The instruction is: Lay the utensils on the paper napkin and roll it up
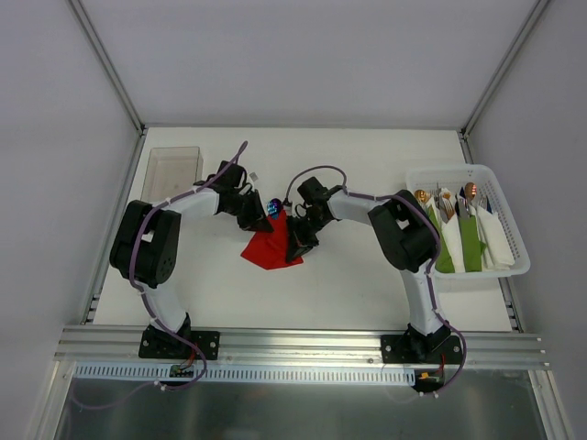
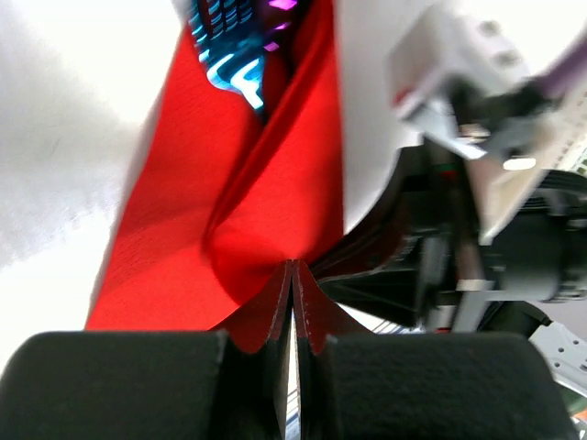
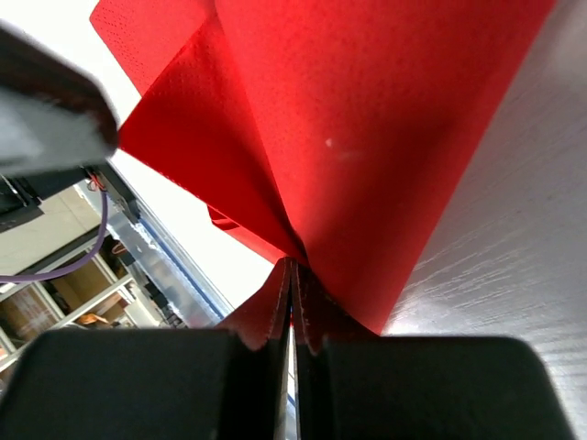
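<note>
Both grippers are clamped on the red paper napkin (image 1: 268,249), which sits crumpled and partly lifted at the centre of the overhead frame. The left gripper (image 2: 292,284) nips a raised ridge of paper at the bottom of its wrist view, and the right gripper (image 3: 292,289) is shut on a gathered corner of the same sheet, with the white table (image 1: 367,293) showing to the lower right. An iridescent blue-purple utensil head (image 2: 234,46) peeks from the fold at the top of the left wrist frame; I cannot tell whether both utensils are tucked inside. As I read it, the roll is under way but loose. To do it well I should move both arms together and turn the paper over the handles rather than drag it. I should keep the pull light, since thin paper pinched at two points could tear. The heads must not slip out of the open end. The white basket (image 1: 514,268) of wrapped sets, at far right, lies well apart.
</note>
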Tool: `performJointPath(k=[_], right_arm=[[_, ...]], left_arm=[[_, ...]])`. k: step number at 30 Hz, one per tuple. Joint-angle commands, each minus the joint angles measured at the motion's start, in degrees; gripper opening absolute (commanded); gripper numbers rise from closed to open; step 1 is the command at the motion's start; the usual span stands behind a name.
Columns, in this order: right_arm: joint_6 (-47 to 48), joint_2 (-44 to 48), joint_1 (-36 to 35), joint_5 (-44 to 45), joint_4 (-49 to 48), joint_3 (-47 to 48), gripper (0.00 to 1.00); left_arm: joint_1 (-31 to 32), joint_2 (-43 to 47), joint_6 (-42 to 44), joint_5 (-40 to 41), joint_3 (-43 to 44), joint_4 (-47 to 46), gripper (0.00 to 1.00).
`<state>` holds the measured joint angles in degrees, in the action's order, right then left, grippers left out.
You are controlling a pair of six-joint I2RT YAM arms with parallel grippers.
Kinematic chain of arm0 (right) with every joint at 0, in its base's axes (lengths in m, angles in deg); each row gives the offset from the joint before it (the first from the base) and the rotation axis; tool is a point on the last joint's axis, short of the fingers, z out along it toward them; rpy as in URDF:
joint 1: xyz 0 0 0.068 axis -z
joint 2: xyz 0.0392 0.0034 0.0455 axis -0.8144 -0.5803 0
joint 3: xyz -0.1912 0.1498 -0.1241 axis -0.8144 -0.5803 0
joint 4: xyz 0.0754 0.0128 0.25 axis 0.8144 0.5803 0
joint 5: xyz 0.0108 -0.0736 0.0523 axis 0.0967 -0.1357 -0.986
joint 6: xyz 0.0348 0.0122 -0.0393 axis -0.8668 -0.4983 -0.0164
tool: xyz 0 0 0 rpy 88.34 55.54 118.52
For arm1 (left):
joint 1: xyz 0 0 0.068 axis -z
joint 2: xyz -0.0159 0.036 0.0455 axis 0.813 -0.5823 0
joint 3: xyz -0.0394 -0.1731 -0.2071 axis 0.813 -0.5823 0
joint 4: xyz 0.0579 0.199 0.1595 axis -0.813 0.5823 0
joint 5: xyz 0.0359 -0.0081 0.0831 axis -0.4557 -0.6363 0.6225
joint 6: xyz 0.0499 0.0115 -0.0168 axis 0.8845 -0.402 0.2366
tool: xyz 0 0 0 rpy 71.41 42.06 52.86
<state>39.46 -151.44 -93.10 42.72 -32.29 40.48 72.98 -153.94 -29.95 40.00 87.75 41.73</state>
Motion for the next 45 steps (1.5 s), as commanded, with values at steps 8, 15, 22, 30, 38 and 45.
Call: performJointPath(k=[8,15,22,30,38,45], right_arm=[[-1.8,-1.0,-0.4,1.7,-0.7,0.4,0.00],[-2.2,0.4,-0.4,-0.5,-1.5,0.1,0.03],[-3.9,4.6,0.2,-5.9,-5.0,0.7,0.22],[-9.6,9.5,6.9,-4.0,-13.1,1.4,0.18],[-5.6,4.0,7.0,4.3,-6.6,10.0,0.06],[-3.8,2.4,4.3,8.4,-6.0,10.9,0.05]], left_arm=[[2.6,-2.6,-1.7,2.3,4.8,0.2,0.00],[2.7,-6.5,-2.2,4.6,4.6,0.2,0.00],[2.7,-10.2,-2.1,5.9,4.2,0.2,0.00],[2.6,-10.1,-0.8,6.5,2.9,0.2,0.00],[2.6,-9.9,-0.1,6.1,2.9,0.2,0.00],[2.6,-10.0,0.4,5.8,2.9,0.2,0.00]])
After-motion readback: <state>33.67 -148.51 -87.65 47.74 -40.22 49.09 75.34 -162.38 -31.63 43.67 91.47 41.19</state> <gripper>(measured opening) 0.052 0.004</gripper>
